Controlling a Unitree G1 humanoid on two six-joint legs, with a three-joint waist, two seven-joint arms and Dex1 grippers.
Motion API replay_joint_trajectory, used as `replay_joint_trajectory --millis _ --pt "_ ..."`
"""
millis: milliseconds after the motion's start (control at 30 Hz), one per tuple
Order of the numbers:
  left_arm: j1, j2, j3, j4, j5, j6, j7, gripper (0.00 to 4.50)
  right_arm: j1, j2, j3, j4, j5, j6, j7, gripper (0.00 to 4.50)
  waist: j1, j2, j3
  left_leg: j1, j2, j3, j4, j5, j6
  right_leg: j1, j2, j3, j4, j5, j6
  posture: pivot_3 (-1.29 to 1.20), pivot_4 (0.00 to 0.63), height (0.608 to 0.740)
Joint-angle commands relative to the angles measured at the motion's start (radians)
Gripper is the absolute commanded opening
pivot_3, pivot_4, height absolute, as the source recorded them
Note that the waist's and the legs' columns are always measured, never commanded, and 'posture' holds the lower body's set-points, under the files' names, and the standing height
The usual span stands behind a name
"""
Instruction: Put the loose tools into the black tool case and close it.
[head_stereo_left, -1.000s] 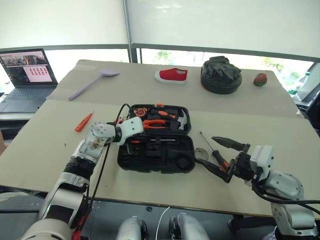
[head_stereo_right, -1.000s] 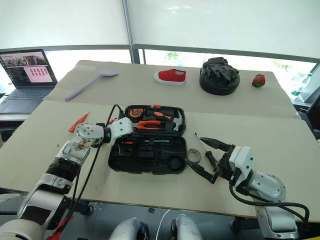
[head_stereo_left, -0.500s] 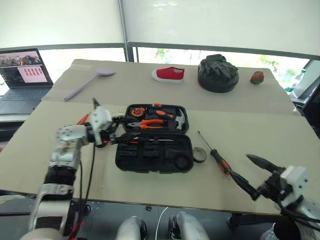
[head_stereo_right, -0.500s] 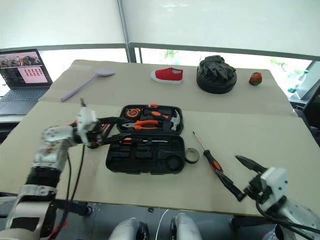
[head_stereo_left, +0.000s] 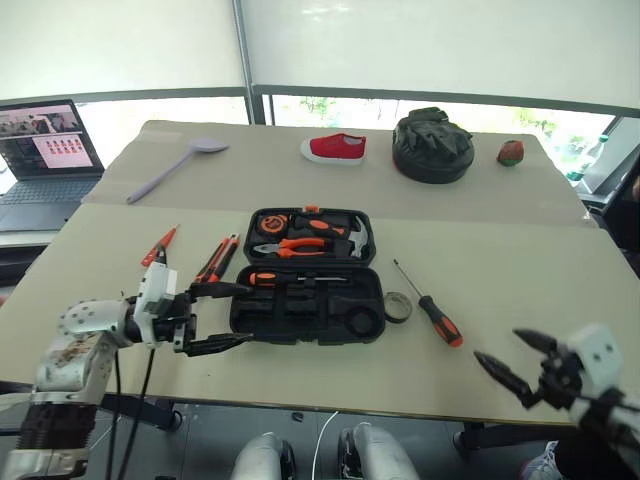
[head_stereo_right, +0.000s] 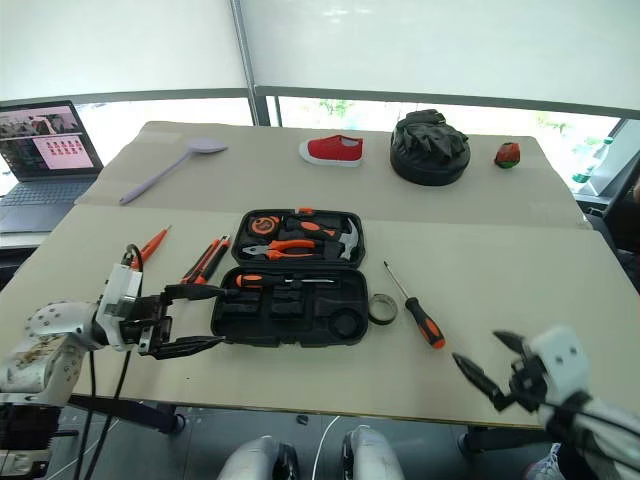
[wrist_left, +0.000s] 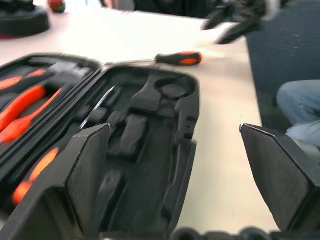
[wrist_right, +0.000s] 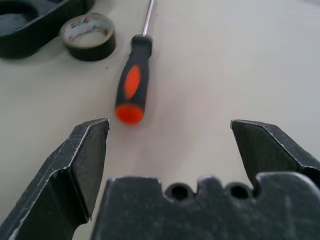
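Both the left gripper (head_stereo_left: 214, 316) and right gripper (head_stereo_left: 508, 361) stand wide and empty (lower corners), while right of centre the stiff, light screwdriver (head_stereo_left: 428, 305) lies beside the open black tool case (head_stereo_left: 306, 290), best pinched across its rubbery handle.

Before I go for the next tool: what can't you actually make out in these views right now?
- Tape roll: its label print is too small in any view.
- Screwdriver beside it: right wrist view's edge cuts off the shaft tip.
- Tool case: near end hidden behind the left gripper fingers in the left wrist view, which is blurred.
- Laptop: cut by the head views' edge.
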Motion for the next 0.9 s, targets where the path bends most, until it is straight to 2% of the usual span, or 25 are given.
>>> replay_joint_trajectory --millis 33,167,367,400,433,533,700,733,833,900 --pt "-0.023 -0.011 -0.004 -0.030 -0.010 -0.024 0.002 4.44 -0.193 -0.107 0.120 -0.018 0.061 0.254 -0.006 4.50 -0.001 0.000 0.001 0.000 0.000 0.000 0.000 0.002 0.004 0.000 0.000 0.000 0.000 0.000 0.000 0.00 0.150 0.740" --pt "-0.033 -0.030 -0.021 -0.031 0.004 -0.040 0.011 4.44 -0.417 -0.140 0.265 0.034 0.088 0.488 -0.031 4.50 0.008 -0.001 0.001 -0.002 0.000 -0.003 0.000 0.004 0.006 -0.001 0.002 -0.001 -0.002 -0.001 -0.001 0.00 0.150 0.740" --pt "-0.026 -0.039 -0.029 -0.046 0.007 -0.042 0.033 4.44 -0.588 -0.160 0.419 0.098 0.046 0.671 -0.068 4.50 0.019 -0.001 0.002 -0.006 -0.002 -0.003 0.000 0.002 0.009 -0.002 -0.001 -0.002 -0.003 -0.001 0.001 0.00 0.150 0.740" --pt "-0.020 -0.036 -0.026 -0.053 0.006 -0.042 0.037 4.50 -0.598 -0.181 0.453 0.102 0.028 0.693 -0.072 4.00 0.019 -0.001 0.002 -0.006 -0.002 -0.003 0.000 0.002 0.010 -0.002 -0.002 -0.003 -0.003 -0.001 0.002 0.00 0.150 0.740" --pt "-0.015 -0.035 -0.020 -0.058 0.005 -0.043 0.042 4.50 -0.602 -0.197 0.475 0.106 0.016 0.708 -0.073 3.84 0.019 -0.001 0.002 -0.006 -0.003 -0.004 0.000 0.002 0.010 -0.002 -0.002 -0.003 -0.003 -0.002 0.003 0.00 0.150 0.740" --pt "-0.009 -0.032 -0.017 -0.072 0.001 -0.041 0.051 4.50 -0.581 -0.242 0.510 0.110 -0.011 0.690 -0.052 2.82 0.020 -0.001 0.002 -0.006 -0.006 -0.005 0.000 0.001 0.011 -0.001 -0.005 -0.003 -0.002 -0.003 0.005 0.00 0.150 0.740" --pt "-0.026 -0.038 -0.012 -0.110 -0.059 0.035 0.079 4.50 -0.533 -0.189 0.396 0.182 -0.052 0.653 -0.124 1.17 0.020 -0.003 0.002 -0.006 -0.008 -0.006 0.001 0.001 0.011 0.001 -0.007 -0.003 -0.004 -0.003 0.010 0.00 0.150 0.740" --pt "-0.031 -0.042 -0.013 -0.119 -0.069 0.049 0.088 4.50 -0.521 -0.170 0.354 0.183 -0.060 0.637 -0.142 0.99 0.020 -0.003 0.002 -0.006 -0.008 -0.006 0.003 0.001 0.011 0.002 -0.008 -0.003 -0.004 -0.002 0.011 0.00 0.150 0.740" --pt "-0.046 -0.062 -0.017 -0.139 -0.086 0.066 0.118 4.50 -0.473 -0.147 0.256 0.165 -0.076 0.502 -0.129 1.00 0.023 -0.002 0.003 -0.009 -0.009 -0.006 0.006 -0.001 0.016 0.002 -0.009 -0.003 -0.005 -0.001 0.013 0.00 0.150 0.740" --pt "-0.049 -0.080 -0.011 -0.144 -0.093 0.070 0.146 4.50 -0.437 -0.181 0.216 0.147 -0.086 0.352 -0.032 1.00 0.022 -0.001 0.003 -0.012 -0.010 -0.007 0.009 -0.001 0.018 0.000 -0.009 -0.003 -0.004 0.000 0.015 0.00 0.150 0.740"
